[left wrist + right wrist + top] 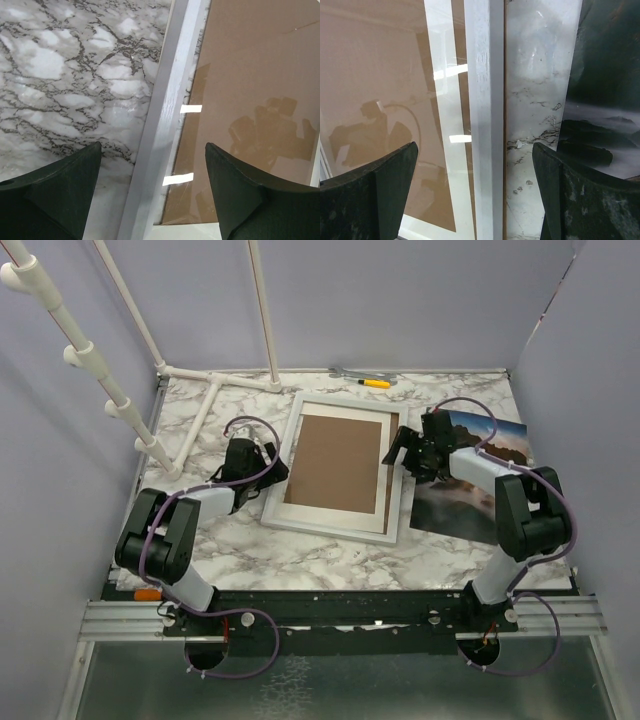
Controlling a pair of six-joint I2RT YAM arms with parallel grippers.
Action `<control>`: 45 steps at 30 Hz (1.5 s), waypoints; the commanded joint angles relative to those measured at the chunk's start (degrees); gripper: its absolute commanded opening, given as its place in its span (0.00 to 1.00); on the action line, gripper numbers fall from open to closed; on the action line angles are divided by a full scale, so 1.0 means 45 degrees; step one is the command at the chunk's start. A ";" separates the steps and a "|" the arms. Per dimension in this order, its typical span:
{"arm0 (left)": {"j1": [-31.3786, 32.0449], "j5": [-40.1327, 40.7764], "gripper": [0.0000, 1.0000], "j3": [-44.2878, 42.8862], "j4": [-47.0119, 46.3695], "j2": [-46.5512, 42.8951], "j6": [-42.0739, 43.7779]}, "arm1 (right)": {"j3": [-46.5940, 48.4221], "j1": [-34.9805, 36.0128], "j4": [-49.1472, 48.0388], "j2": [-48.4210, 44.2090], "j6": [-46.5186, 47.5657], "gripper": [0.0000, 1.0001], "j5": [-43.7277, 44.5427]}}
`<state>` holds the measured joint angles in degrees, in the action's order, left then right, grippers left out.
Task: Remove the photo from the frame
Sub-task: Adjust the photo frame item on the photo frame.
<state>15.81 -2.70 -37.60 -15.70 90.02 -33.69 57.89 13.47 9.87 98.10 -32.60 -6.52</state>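
The white frame (330, 530) lies flat mid-table, its brown board (335, 460) showing inside the white mat. The photo (455, 505), a dark misty landscape, lies on the marble just right of the frame, partly under my right arm. My left gripper (268, 464) is open, its fingers straddling the frame's left rail (165, 100), one over marble and one over the brown board (250, 75). My right gripper (405, 452) is open over the frame's right rail (482, 75), with the photo (605, 100) beside its right finger. Both the left gripper (152, 145) and the right gripper (475, 145) hold nothing.
A white pipe rack (215, 390) stands at the back left. A yellow-handled tool (375, 383) lies along the back wall. A small orange object (148, 593) sits at the near left edge. Grey walls enclose the marble table (300, 560).
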 commanded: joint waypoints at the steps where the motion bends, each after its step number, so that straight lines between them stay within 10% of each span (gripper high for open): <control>1: -0.0057 -0.0795 0.83 -0.0510 -0.0153 0.0912 0.0240 | 0.0123 0.0004 -0.0112 0.0642 -0.0132 1.00 -0.0334; 27: 0.0672 -0.3295 0.67 -0.1588 -0.1093 0.2974 -0.0193 | -0.0261 -0.0332 -0.1044 0.1272 -0.0940 0.98 -0.2382; 45: 0.0587 0.1105 0.99 0.0614 -0.0241 -0.2650 0.0411 | -0.2177 -0.0377 -0.1992 -0.3416 0.0325 1.00 0.0428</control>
<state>18.46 -3.95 -37.47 -17.19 85.91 -32.69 51.77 11.62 4.95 88.58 -33.32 -8.32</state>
